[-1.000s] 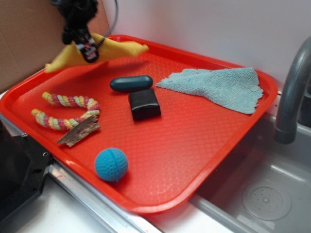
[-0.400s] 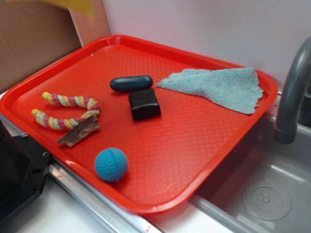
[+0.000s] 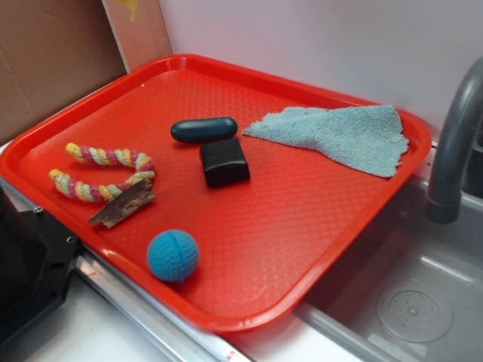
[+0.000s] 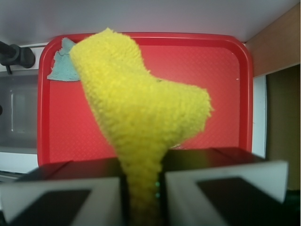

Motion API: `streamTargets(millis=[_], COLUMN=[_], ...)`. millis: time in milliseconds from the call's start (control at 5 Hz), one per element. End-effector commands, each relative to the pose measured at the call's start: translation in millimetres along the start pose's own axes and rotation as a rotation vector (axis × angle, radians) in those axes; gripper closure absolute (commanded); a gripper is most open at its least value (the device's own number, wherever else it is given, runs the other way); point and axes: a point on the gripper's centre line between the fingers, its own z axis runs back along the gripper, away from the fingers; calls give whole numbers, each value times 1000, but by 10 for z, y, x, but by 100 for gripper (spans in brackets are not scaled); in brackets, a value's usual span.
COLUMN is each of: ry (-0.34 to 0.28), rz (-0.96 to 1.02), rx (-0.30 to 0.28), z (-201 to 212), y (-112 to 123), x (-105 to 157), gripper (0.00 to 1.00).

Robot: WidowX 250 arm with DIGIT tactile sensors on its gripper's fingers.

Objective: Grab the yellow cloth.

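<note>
Yellow cloth: mustard-yellow fuzzy terry cloth (image 4: 141, 117) hangs pinched between the two pale gripper (image 4: 141, 197) fingers, high above the red plastic tray (image 4: 235, 94).
Wrist view only: gripper and most of the cloth.
Exterior view only: a yellow scrap (image 3: 130, 7) at the top edge; black block (image 3: 224, 162), blue ball (image 3: 173, 256), braided rope toy (image 3: 102, 173).
Surroundings: teal terry cloth (image 3: 343, 136) on tray; grey sink (image 3: 407, 302), white wall.

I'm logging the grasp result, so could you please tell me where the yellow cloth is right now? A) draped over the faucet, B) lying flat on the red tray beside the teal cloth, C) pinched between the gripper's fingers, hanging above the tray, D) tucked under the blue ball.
C: in the wrist view the yellow cloth is clamped between the gripper fingers, well above the red tray.
</note>
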Motion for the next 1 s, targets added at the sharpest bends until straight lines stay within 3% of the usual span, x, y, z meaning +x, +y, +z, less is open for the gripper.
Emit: streamTargets(millis=[0, 800], ry=[-45, -56], rz=[-12, -11], rx=[25, 44], z=[62, 29], y=[-45, -8], x=[163, 175], gripper=[100, 100])
